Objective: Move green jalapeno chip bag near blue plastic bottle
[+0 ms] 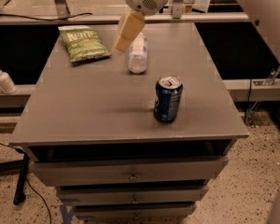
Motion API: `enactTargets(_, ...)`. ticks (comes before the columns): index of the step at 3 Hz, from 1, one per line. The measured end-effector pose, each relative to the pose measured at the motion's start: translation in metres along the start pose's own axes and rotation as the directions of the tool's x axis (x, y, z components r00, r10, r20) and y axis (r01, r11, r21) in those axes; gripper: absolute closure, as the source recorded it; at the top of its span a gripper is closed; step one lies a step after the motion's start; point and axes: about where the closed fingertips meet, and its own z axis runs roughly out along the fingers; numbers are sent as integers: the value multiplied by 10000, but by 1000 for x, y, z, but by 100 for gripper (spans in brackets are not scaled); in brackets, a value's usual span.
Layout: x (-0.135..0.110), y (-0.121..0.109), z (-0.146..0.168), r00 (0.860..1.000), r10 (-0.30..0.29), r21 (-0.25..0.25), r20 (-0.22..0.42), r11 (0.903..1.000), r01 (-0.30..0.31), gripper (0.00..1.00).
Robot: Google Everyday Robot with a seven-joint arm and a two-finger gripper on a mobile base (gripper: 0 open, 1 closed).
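Plainly, the task has hardly begun, judging by how things lie: the green jalapeno chip bag (84,42) rests flat on the grey surface (84,111) at about 10 o'clock from its middle, near the far left corner. It is untouched and nothing grips it. The blue plastic bottle (138,55) sits at roughly 12 o'clock from the middle. The bag lies at 9 o'clock of the bottle with a strip of bare surface between them, close but not beside each other. The gripper (127,31) hangs from the white arm head above the far edge, over the gap between bag and bottle and partly in front of the bottle's upper end. Whether it is spread or pressed together I cannot tell, but it holds nothing that shows. What is left, by my reckoning, is all of the work: reach toward 9 o'clock to the bag, take it, and set it just beside the bottle. The bag is small, green and crinkled, with dark "Kettle" lettering on a pale band. Its face is up and its long side runs slightly askew to the surface's edge. It looks light and slack, so it may crumple or slide under a grasp. A dark blue soda can (168,98) stands upright at 4 o'clock from the middle, well apart from both.
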Motion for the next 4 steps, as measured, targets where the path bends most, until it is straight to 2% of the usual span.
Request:
enactTargets(2,-9,-76,97,9927,-564,480,1066,9975,515,0)
enactTargets(4,-7,-78,107,9908,-497,449,1261,9980,444,0)
